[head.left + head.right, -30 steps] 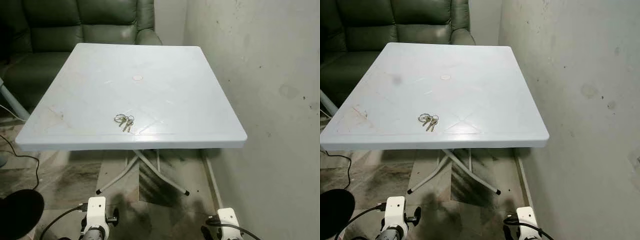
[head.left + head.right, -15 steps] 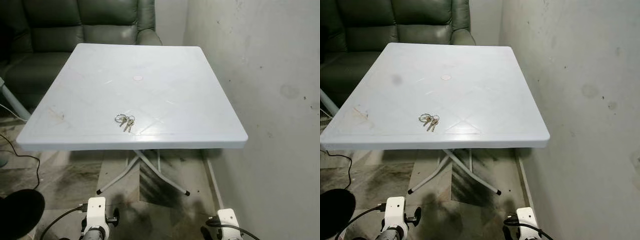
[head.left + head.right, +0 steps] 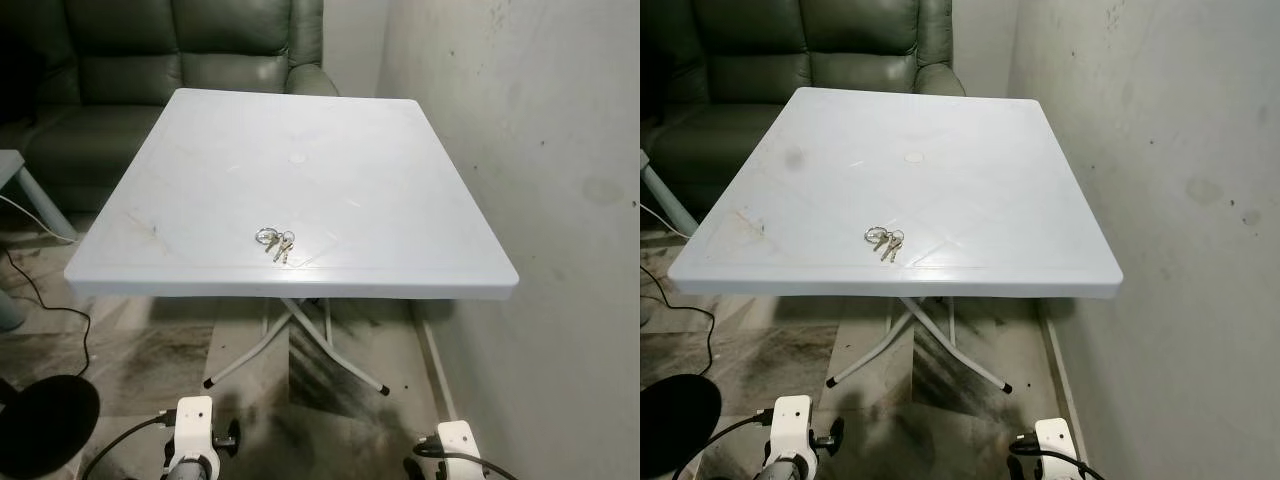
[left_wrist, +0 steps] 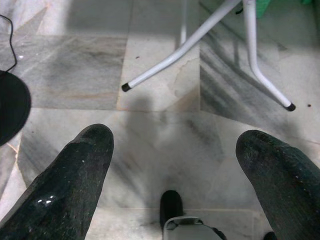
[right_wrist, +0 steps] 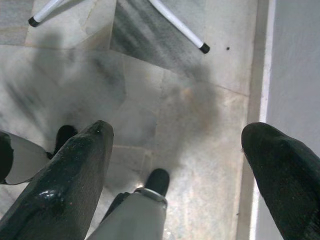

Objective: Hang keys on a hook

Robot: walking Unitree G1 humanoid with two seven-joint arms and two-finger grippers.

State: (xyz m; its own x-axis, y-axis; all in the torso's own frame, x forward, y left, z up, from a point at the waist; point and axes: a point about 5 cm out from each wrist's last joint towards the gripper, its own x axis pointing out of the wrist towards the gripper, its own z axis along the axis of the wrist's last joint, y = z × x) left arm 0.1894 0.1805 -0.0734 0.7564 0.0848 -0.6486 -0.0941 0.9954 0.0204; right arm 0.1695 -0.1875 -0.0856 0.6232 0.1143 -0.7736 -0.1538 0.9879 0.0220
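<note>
Lying near table [image 3: 420, 200] edge, keys [image 3: 275, 243], sofa [image 3: 150, 60] behind

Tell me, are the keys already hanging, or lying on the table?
Lying flat. The keys rest on the white table near its front edge. Both end effectors, left and right, hang open above the floor.

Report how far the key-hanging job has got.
Nothing is done yet: the small bunch of metal keys lies on the white plastic table. Nothing is in hand: left gripper and right gripper hang open above the floor. Left: grasping, carrying, hanging.
</note>
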